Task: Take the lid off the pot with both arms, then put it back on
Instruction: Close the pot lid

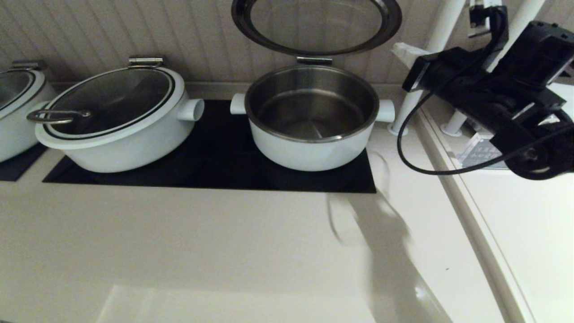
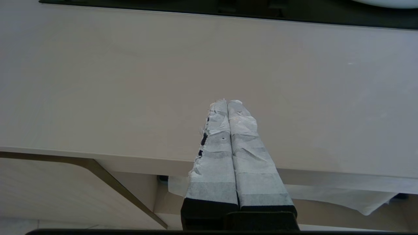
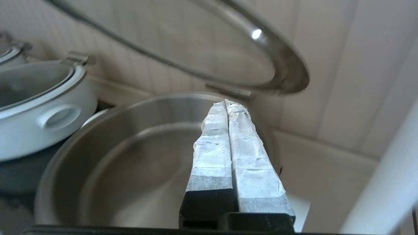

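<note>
The lid (image 1: 316, 22) stands swung up on its hinge against the wall, leaving the pot (image 1: 312, 117) open on the black mat. The right gripper (image 3: 227, 102) hovers beside the pot, jaws pressed together; the left gripper (image 2: 227, 101), likewise closed, waits over the counter (image 2: 114, 81). A covered pot (image 1: 112, 119) sits alongside, well clear.

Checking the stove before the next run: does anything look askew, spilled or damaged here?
Nothing spilled or broken. The lid stands open, tipped up on its hinge behind the pot, which is empty. The neighbouring pot is shut. The right gripper hangs shut beside the open pot; the left gripper, also shut, is over bare counter.
</note>
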